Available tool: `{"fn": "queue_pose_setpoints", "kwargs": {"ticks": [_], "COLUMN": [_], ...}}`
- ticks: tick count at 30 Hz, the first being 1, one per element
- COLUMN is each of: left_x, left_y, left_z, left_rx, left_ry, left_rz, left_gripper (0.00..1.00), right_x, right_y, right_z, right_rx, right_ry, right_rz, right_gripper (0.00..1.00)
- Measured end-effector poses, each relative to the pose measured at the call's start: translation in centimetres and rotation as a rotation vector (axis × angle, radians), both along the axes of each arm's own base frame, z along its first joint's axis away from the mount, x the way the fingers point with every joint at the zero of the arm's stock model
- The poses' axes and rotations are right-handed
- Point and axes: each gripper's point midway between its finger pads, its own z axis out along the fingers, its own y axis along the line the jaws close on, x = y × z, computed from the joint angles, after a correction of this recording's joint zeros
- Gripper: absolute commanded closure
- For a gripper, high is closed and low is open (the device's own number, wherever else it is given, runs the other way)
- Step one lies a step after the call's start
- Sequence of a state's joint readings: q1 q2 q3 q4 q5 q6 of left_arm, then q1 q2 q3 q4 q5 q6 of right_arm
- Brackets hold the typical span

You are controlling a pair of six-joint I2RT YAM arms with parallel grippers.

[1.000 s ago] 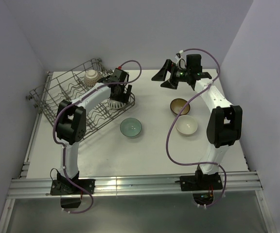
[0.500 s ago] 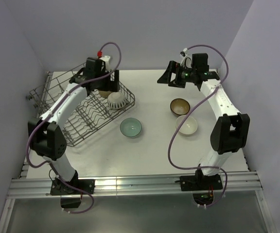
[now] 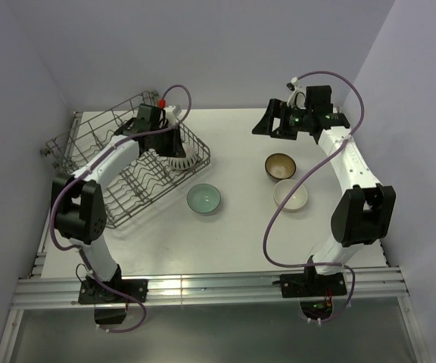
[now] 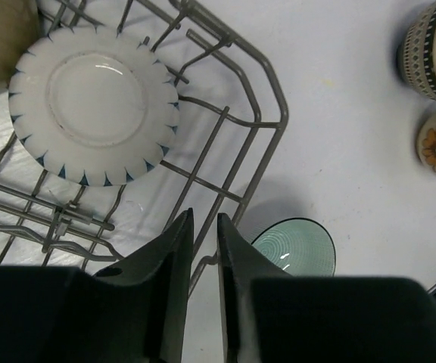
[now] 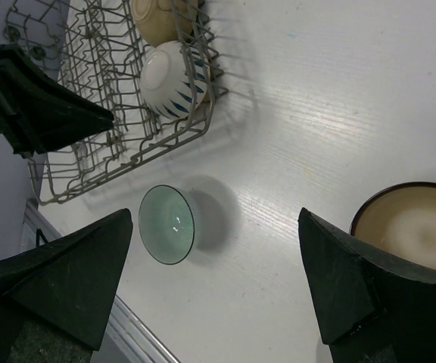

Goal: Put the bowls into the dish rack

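White worktop, lilac walls: two bowls racked, three left out.
The rack (image 3: 131, 189) sits far left, holding an upturned white bowl (image 4: 93, 113) and a tan bowl (image 5: 161, 19). My left arm (image 3: 108, 159) reaches over its right corner, jaws all but closed on nothing; I judge it between loads. Next it needs the green bowl (image 3: 203, 198) just outside the rack. My right arm (image 3: 347, 162) stretches far, jaws spread wide and empty near the brown bowl (image 3: 280, 165) and cream bowl (image 3: 291, 195).
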State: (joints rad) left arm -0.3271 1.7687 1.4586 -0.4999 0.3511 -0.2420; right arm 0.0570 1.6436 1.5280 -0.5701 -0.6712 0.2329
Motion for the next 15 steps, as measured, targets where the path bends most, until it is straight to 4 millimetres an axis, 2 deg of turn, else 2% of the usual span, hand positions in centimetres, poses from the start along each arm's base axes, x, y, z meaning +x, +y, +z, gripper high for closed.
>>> {"fn": "queue_pose_setpoints", "kwargs": {"ticks": [8, 15], "left_x": [0.2, 0.8], "left_y": [-0.3, 0.8], "left_z": [-4.5, -8.5], "left_rx": [0.032, 0.121], "left_ry": [0.096, 0.150], "left_rz": [0.000, 0.048], "left_gripper": [0.81, 0.80], "right_x": [0.3, 0.6], "right_y": [-0.4, -0.6], "right_z": [-0.7, -1.9], "right_rx": [-0.005, -0.012], "right_ry": [0.017, 0.053], "right_rz": [-0.013, -0.020], "right_gripper": [0.04, 0.04]}}
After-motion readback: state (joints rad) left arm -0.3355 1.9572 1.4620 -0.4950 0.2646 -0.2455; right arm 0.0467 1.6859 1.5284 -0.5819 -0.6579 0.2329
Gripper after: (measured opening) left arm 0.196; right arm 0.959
